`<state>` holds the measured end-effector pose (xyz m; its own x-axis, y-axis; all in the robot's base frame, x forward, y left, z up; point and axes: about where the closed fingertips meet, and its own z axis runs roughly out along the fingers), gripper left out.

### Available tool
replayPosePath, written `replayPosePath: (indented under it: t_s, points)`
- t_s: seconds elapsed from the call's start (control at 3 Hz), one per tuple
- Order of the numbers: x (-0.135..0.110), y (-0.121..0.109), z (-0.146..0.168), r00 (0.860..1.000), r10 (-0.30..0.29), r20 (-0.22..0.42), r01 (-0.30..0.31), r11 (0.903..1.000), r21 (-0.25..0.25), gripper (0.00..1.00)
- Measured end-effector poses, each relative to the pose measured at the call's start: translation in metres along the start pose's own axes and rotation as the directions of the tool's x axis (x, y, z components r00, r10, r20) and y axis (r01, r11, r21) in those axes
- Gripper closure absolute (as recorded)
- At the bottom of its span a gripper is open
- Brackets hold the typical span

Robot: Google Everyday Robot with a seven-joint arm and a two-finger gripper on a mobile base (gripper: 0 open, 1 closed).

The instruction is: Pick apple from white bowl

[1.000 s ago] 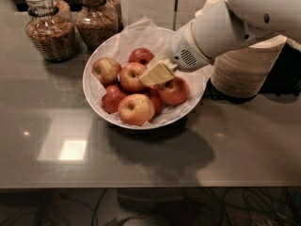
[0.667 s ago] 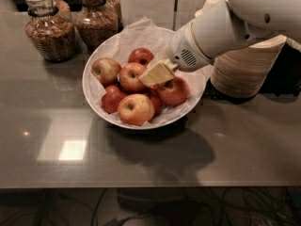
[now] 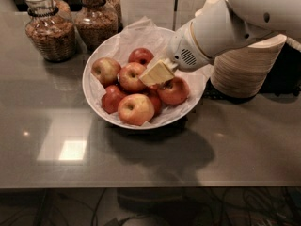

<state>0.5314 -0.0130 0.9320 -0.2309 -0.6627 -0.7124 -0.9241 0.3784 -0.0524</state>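
Camera view, claw [image 3: 157, 73] (tilted) inside white bowl [image 3: 85, 83]

A single camera looks down at a steep slant from above the near edge of the tabletop [image 3: 225, 154], facing its far side from close by. The white bowl [image 3: 86, 86] fills the middle of the frame. The arm [image 3: 221, 32] enters from the upper right, and its claw [image 3: 157, 73] sits just above centre, over the bowl. Cables [image 3: 225, 206] under the tabletop show along the bottom edge.

Red-yellow apple [image 3: 130, 76], centre of paper-lined white bowl [image 3: 91, 91], hand [image 3: 157, 73] just beside it
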Motion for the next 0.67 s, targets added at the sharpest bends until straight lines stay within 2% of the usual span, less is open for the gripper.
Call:
replayPosePath:
  t_s: [0.33,0.67]
  points:
    - [-0.004,0.000,0.002,1.000,-0.010,0.004,0.010,1.0000,0.002,0.16]
    - [-0.025,0.001,0.015,0.999,-0.043,0.021,0.044,0.9990,-0.012,0.00]
